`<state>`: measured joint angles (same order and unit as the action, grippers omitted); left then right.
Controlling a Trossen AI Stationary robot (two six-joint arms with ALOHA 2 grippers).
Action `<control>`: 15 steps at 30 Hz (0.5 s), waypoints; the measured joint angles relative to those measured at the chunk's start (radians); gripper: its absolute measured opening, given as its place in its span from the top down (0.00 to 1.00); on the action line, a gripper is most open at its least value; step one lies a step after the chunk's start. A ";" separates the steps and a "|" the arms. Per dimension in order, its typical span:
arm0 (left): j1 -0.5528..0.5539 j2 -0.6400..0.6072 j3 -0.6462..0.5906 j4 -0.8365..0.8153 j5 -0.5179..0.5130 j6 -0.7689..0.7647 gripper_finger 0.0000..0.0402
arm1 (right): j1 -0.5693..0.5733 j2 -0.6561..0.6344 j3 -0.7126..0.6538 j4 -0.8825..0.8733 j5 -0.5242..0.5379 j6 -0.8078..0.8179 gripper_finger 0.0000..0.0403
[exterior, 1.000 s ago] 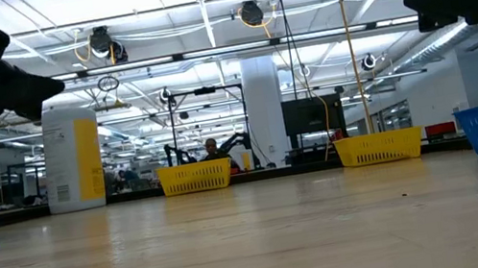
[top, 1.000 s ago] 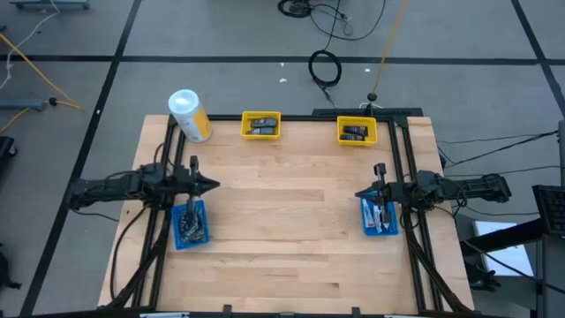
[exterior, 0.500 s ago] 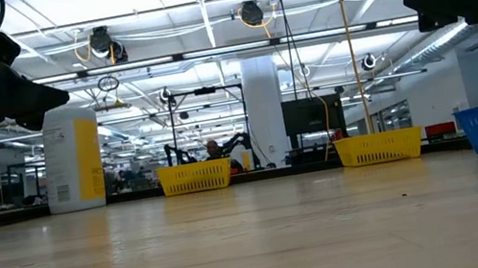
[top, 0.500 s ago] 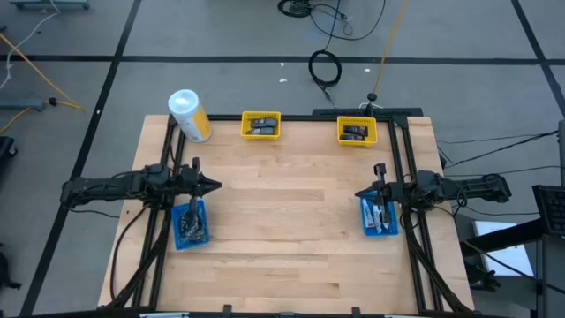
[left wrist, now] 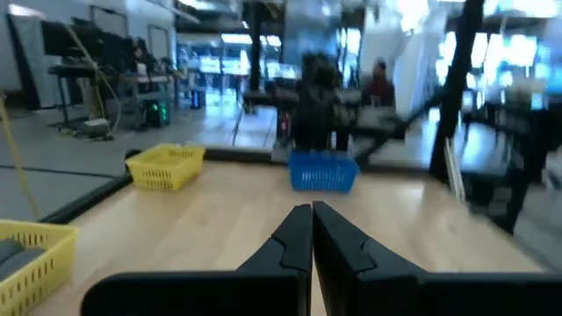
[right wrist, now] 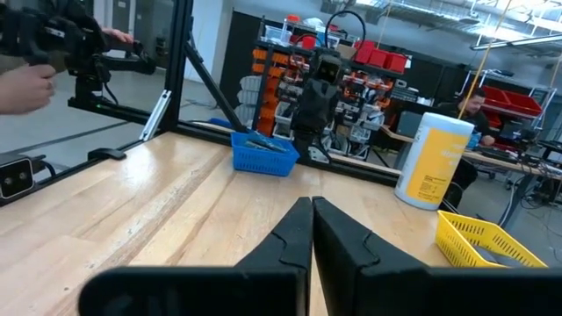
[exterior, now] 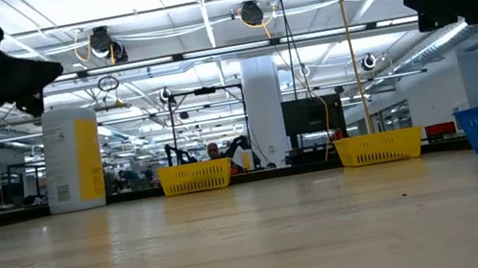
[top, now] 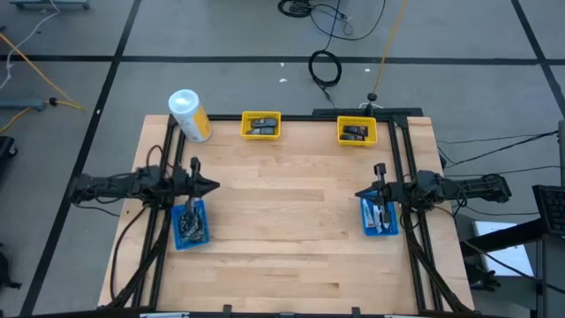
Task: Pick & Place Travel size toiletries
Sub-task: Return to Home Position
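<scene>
The travel size toiletries lie in four trays. Dark items fill the left blue tray [top: 191, 224], and white tubes lie in the right blue tray [top: 379, 216]. More dark pieces sit in the two yellow trays [top: 260, 125] [top: 357, 131] at the far edge. My left gripper [top: 214, 185] [left wrist: 312, 219] hovers shut above the far end of the left blue tray, pointing toward the table's middle. My right gripper [top: 358, 193] [right wrist: 312, 215] hovers shut above the far end of the right blue tray, facing it. Both are well above the wood [exterior: 58, 69] [exterior: 411, 0].
A big white-and-yellow canister [top: 189, 115] [exterior: 73, 157] stands at the far left corner. Bare wood [top: 287, 221] spreads between the two arms. Black frame rails run along the left and right table edges. A person's hand [right wrist: 26, 83] shows in the room beyond the table.
My left gripper has dipped a little with its tip tipped down, then risen again, and now sits slightly higher than a second ago. Its arm drew back toward the left edge and returned.
</scene>
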<state>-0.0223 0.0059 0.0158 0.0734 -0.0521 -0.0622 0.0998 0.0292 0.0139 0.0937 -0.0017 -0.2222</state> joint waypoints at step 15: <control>0.007 0.000 0.001 -0.061 0.026 0.142 0.98 | 0.000 0.000 0.000 0.000 0.000 0.000 0.99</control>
<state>-0.0153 0.0055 0.0170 0.0126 -0.0263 0.0801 0.0998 0.0296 0.0139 0.0937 -0.0017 -0.2222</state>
